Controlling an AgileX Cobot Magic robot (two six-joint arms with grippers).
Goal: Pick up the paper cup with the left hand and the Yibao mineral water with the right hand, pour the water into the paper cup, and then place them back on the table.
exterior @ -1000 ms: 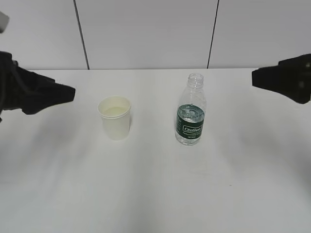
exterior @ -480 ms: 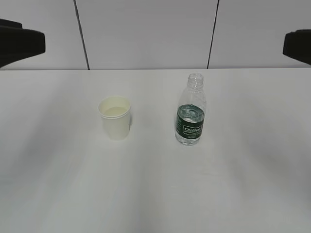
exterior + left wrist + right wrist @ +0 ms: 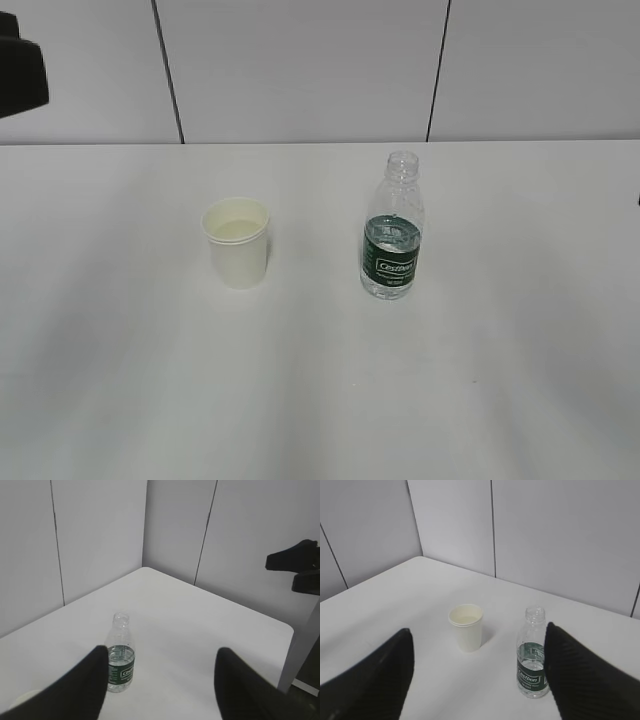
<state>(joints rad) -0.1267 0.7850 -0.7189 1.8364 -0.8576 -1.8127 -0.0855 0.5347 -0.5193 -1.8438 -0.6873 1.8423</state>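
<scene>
One paper cup at 9 o'clock of one Yibao mineral water; left hand and right hand raised, jaws spread, empty.

A bare test space of the lab sort, built for robot trials rather than living or cooking; a wide plain white bench stands closed in by pale grey wall panels split by thin dark vertical seams, meeting in a corner in the left wrist view; nothing domestic furnishes it; only a paper cup and a small water bottle stand out on the bench, with black robot fingers framing each wrist view.
</scene>
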